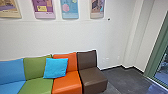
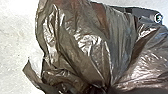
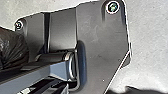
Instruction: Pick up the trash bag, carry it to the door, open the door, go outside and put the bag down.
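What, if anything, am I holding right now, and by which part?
Probably the trash bag, with the left end effector, at the bunched plastic where its folds converge; the grip itself can't be made out.

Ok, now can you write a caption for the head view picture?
A bright blue cushion leans on green and orange seats beneath colourful posters.

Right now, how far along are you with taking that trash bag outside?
Picking up looks done: the trash bag shows large in the left wrist view, so it's probably in hand. The carry seems unfinished: the head view shows an indoor wall and an orange seat. Opening the door, going outside and setting it down seem left.
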